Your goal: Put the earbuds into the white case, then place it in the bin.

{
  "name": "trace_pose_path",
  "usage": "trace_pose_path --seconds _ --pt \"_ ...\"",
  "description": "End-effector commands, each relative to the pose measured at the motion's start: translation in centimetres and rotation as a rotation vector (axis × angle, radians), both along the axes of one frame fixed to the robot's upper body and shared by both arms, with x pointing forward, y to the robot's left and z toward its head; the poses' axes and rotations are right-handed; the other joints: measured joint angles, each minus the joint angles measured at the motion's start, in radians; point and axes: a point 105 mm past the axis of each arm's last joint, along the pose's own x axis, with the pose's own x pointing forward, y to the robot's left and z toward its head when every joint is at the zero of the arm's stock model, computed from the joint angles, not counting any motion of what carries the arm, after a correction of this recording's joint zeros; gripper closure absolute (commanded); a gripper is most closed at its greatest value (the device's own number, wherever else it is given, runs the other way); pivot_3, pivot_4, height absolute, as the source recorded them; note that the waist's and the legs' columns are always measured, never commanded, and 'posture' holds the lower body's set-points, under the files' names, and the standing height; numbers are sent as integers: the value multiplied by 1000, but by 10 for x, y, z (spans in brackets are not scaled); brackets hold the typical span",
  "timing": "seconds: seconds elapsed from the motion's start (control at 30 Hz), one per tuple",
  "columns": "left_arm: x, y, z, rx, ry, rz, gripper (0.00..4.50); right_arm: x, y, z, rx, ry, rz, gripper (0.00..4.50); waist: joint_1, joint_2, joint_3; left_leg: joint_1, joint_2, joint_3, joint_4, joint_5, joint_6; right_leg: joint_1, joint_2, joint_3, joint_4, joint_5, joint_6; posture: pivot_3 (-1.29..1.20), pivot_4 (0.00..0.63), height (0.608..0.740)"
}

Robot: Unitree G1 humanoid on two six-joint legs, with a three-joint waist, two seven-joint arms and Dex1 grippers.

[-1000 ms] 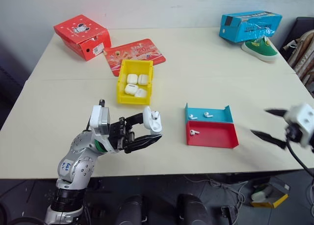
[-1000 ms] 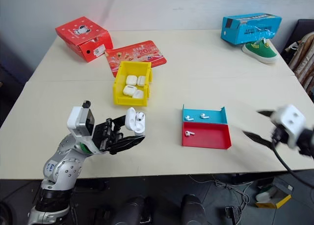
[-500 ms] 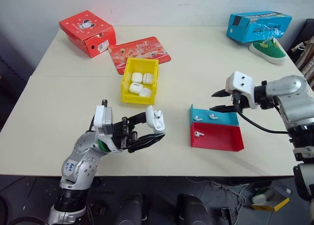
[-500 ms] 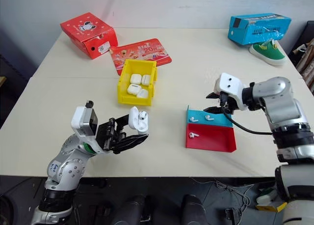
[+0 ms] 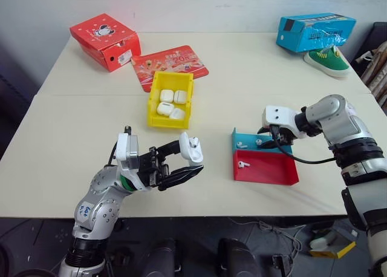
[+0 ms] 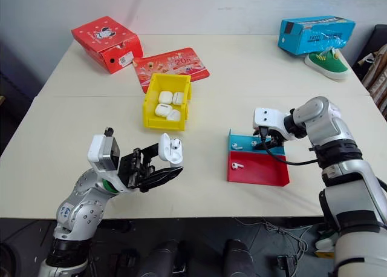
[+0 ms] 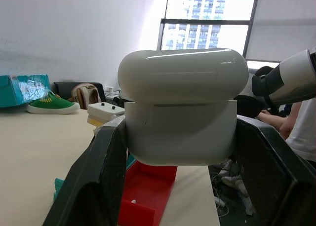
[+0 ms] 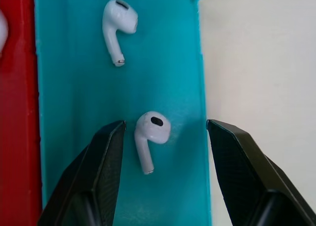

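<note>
The earbuds are what I'm after now: two lie in the blue half of the tray, one lies in the red half, and the one I'm lined up on sits in the blue compartment on the side near the bare table, stem pointing back toward my wrist. My right gripper is tipped down over that compartment with its black fingers spread, one on each side of that bud and neither touching it as far as I can see. The second blue-side bud lies further along the same compartment, and the third rests apart in the red half. My left gripper is clamped on the white case, holding it up off the table near the front edge with the lid flipped open; one bud already sits in it. The bin, bright yellow, stands well behind the held case toward the middle of the table and already has four closed white cases inside. So I judge this round is partway through: case opened and presented, one bud already seated in it. Left to do are closing on this bud, carrying it across to the open case, seating it, shutting the lid, and dropping the case into the bin.
</note>
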Motion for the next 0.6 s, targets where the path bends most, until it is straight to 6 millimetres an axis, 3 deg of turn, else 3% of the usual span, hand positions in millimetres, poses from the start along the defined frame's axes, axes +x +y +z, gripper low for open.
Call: trace_pose_path --seconds 0.03,0.17,0.3,0.6 --pt "-6 0 9 -4 -53 -4 1722 1 -2 2 -13 -1 10 1869 0 0 0 0 0 0 0 0 0 0 0 0 0 0 0 0 150 740" --pt "-5 1 10 0 -54 -4 1722 0 -3 -1 -13 6 15 1869 0 0 0 0 0 0 0 0 0 0 0 0 0 0 0 0 150 740" --pt "-5 1 10 2 -55 -3 1722 -2 -4 -4 -13 18 19 2720 0 0 0 0 0 0 0 0 0 0 0 0 0 0 0 0 150 740" --pt "-3 2 11 4 -57 -2 1722 -2 -6 -5 -26 20 21 2720 1 0 0 0 0 0 1 0 0 0 0 0 1 0 0 0 150 740"
